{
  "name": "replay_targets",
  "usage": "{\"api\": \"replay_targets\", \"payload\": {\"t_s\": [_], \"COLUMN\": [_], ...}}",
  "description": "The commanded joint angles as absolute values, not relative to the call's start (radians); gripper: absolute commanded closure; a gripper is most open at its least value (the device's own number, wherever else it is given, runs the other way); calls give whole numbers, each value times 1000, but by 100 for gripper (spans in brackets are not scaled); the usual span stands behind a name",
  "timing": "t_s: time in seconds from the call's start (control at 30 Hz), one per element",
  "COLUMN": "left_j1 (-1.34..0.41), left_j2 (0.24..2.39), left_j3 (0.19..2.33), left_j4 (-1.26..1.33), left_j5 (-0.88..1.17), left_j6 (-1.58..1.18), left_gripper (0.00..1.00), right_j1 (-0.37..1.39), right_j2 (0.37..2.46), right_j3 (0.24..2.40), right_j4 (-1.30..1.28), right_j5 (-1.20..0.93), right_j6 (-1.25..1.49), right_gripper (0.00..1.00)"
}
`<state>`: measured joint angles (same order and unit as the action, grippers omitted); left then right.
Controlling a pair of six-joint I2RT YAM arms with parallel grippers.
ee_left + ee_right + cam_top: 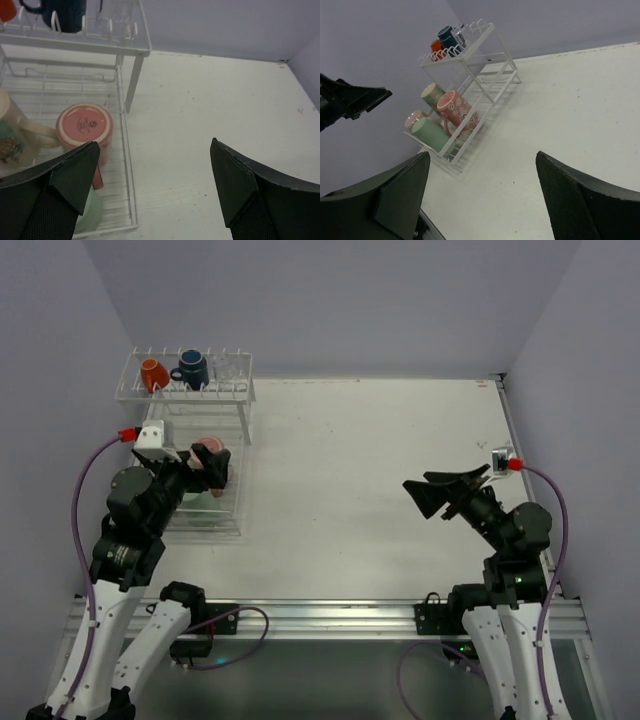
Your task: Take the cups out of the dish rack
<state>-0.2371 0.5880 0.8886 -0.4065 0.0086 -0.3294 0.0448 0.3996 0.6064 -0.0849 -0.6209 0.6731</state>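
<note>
The dish rack (240, 390) stands at the far left. Its upper shelf holds a small orange mug (152, 373) and a dark blue mug (191, 368). The lower tray (122, 150) holds a pink mug (84, 125) bottom up, a cream mug (10, 135) and a light green mug (90, 212). A pale mug (415, 120) shows behind the green mug (432, 135) in the right wrist view. My left gripper (208, 478) is open and empty, above the tray's right edge beside the pink mug (210, 453). My right gripper (437, 496) is open and empty at the table's right.
The white table (370, 470) runs from the rack to a wall on the right. A metal rail (330, 618) runs along the near edge by the arm bases. Grey walls close the back and both sides.
</note>
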Motion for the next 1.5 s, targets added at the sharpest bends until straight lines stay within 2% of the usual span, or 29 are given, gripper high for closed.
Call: {"api": "replay_targets", "payload": {"t_s": [0.0, 0.23, 0.57, 0.77, 0.9, 0.97, 1.13, 1.2, 1.3, 1.33, 1.47], "left_j1": [-241, -241, -241, -241, -241, -241, -241, -241, -241, -241, -241], "left_j2": [621, 649, 765, 845, 845, 844, 864, 867, 848, 841, 799], "left_j3": [943, 914, 806, 772, 739, 723, 684, 677, 669, 669, 702], "left_j4": [-567, -627, -552, -514, -499, -497, -482, -483, -488, -489, -517], "left_j5": [-152, -434, -587, -561, -569, -568, -581, -583, -586, -591, -578], "left_j6": [-340, -390, -463, -505, -541, -563, -598, -607, -607, -607, -598], "left_gripper": [0, 0, 0, 4, 7, 12, 14, 18, 31, 39, 60], "right_j1": [43, 63, 100, 133, 152, 160, 181, 186, 190, 193, 201], "right_j2": [394, 405, 436, 460, 462, 468, 472, 472, 476, 477, 485], "right_j3": [571, 505, 445, 426, 413, 408, 408, 410, 411, 414, 425], "right_j4": [-66, -11, 29, 57, 69, 81, 83, 81, 78, 78, 84], "right_j5": [-657, -655, -663, -661, -650, -647, -638, -632, -626, -626, -624], "right_j6": [680, 698, 703, 709, 712, 716, 715, 715, 713, 716, 733], "right_gripper": [11, 11, 12, 12, 12, 12, 12, 12, 12, 12, 12]}}
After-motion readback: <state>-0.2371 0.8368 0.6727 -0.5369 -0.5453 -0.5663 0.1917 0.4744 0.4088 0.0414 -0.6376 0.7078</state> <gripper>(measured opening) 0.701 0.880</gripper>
